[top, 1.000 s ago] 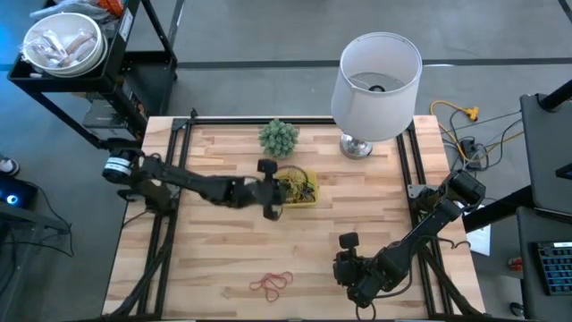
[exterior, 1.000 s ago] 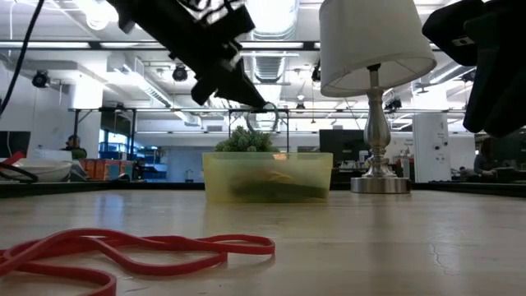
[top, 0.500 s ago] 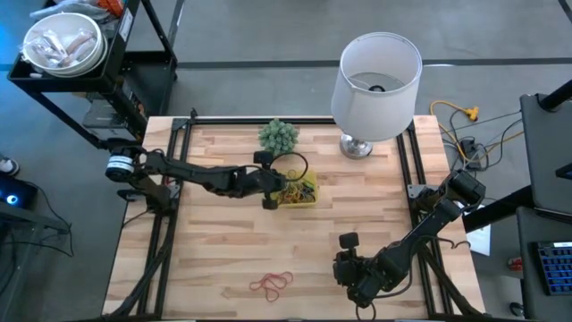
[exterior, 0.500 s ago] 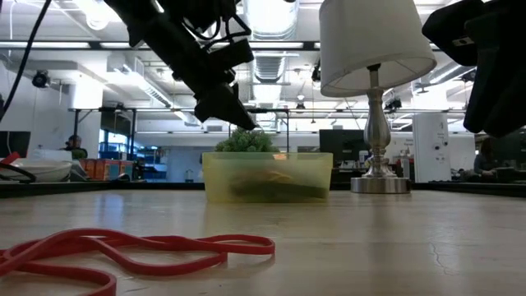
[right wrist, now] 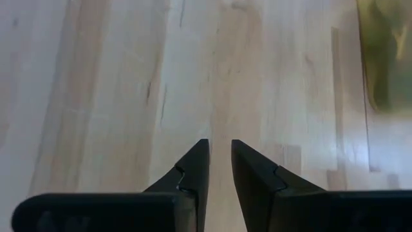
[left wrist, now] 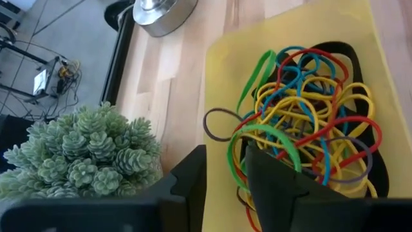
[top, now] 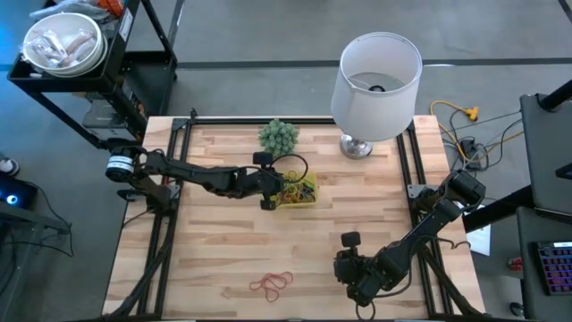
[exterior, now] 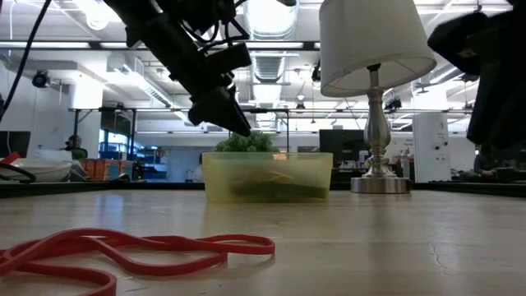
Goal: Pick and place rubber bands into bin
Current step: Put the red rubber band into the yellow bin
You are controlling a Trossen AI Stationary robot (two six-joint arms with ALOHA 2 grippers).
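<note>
Since a second earlier, the left gripper (top: 269, 190) had swung from beside the bin's near edge to its left rim, and the dark loop seen hanging from its tip then was gone from it. Its fingers (left wrist: 270, 174) stood a little apart with nothing between them, poised just above the yellow bin (top: 308, 199). The rubber bands (left wrist: 309, 122) lay in a tangled heap of yellow, red, green and blue inside the bin, right below and ahead of that gripper. One dark loop (left wrist: 219, 124) lay draped at the bin's edge nearest the small green plant (top: 278, 136). More red rubber bands (top: 272, 284) lay loose on the counter (top: 214, 250) near its front edge, well apart from the bin. The right gripper (right wrist: 219, 167) waited at the front right of the counter, fingers narrowly parted and empty, pointing down at bare wood.
</note>
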